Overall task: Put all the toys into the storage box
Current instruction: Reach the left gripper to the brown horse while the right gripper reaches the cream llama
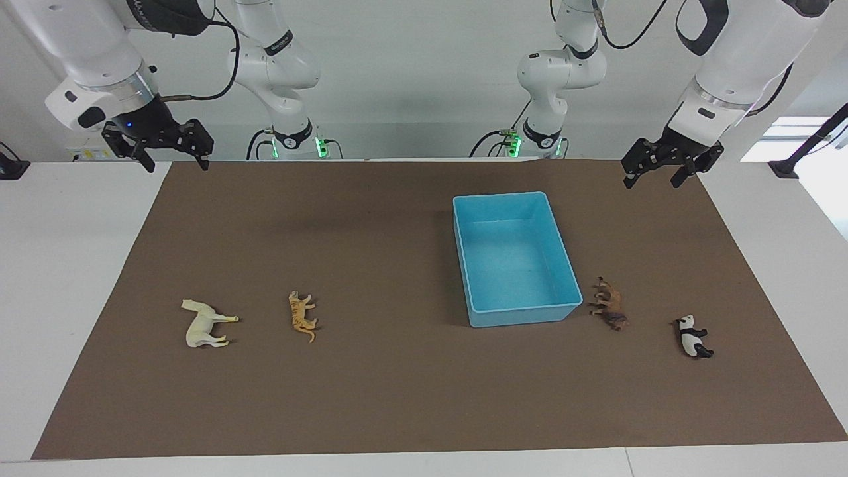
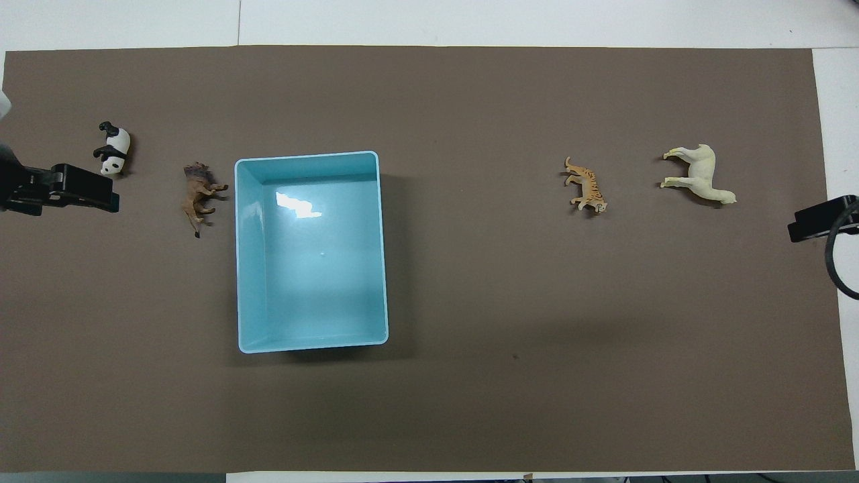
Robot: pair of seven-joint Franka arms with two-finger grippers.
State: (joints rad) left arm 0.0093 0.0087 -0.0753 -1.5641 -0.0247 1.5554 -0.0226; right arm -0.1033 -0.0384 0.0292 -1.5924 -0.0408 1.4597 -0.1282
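Observation:
The light blue storage box [image 1: 555, 252] [image 2: 243, 268] stands empty on the brown mat. The dark brown animal [image 1: 609, 304] [image 2: 199, 192] lies beside the box, toward the left arm's end. The panda [image 1: 692, 336] [image 2: 114, 149] lies further toward that end. The orange tiger [image 1: 303, 315] [image 2: 586, 188] and the cream-white horse [image 1: 204, 323] [image 2: 698, 176] lie toward the right arm's end. My left gripper [image 1: 652, 173] [image 2: 80, 189] is open and raised over the mat's left end. My right gripper [image 1: 175, 159] [image 2: 815, 221] is open and raised over the other end.
The brown mat [image 1: 397, 384] [image 2: 510, 376] covers most of the white table [image 1: 73, 265]. All four toys lie on their sides in a row, farther from the robots than most of the box.

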